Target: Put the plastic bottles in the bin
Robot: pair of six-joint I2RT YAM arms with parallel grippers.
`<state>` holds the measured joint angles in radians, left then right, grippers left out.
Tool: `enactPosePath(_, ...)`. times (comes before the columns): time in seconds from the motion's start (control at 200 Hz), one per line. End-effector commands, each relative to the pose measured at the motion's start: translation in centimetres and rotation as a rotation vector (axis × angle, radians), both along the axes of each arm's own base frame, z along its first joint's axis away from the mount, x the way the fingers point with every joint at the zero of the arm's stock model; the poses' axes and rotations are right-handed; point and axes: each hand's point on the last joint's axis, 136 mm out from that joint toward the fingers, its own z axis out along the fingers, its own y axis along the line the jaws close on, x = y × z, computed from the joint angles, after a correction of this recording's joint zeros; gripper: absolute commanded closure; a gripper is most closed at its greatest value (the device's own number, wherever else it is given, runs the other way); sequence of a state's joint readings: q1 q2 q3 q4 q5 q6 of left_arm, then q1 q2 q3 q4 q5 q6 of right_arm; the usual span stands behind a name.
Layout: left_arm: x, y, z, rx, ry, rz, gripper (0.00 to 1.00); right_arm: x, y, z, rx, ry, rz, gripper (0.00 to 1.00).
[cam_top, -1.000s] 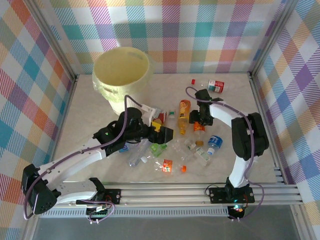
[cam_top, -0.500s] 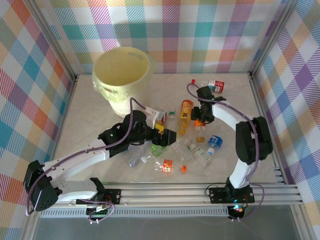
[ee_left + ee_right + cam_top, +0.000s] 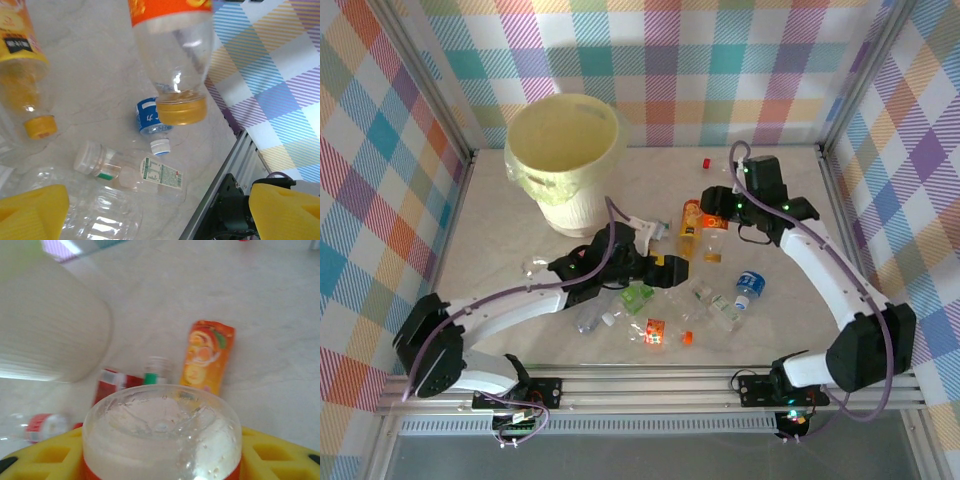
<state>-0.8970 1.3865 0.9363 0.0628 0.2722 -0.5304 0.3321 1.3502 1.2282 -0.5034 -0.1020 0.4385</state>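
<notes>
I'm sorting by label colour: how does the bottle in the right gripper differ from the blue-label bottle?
The gripped bottle hangs cap-down in the right gripper, above the table; the blue-label bottle lies on it. The gripped bottle has an orange label and gold cap; the blue-label bottle a white cap. Both are clear plastic.

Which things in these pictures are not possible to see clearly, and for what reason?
- Held bottle: the left wrist view's top edge cuts off its label. In the right wrist view the right gripper shows just its base.
- Bin: blurred and cut by the left edge, right wrist view.
- Bottle pile: partly hidden under the left gripper and its arm, top view.
- Red item: too small to identify, top view.
</notes>
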Motion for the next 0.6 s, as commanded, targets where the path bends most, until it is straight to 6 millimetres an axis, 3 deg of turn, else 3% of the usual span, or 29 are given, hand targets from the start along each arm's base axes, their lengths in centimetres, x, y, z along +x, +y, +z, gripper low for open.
enactPosePath(0.0, -0.1, -2.6, 2.9, -0.107, -0.021, -0.030, 0.09, -1.5, 1.9, 1.8, 0.149, 0.002, 0.043, 0.47)
enactPosePath(0.335, 0.4, -5.8, 4.1, -0.179, -0.027, -0.058, 0.13, -3.2, 2.7, 3.0, 0.226, -0.002, 0.073, 0.47)
enactPosePath(0.595, 0.6, -6.8, 4.1, -0.182, -0.011, -0.061, 0.26, -3.8, 2.7, 3.0, 0.241, -0.004, 0.079, 0.47)
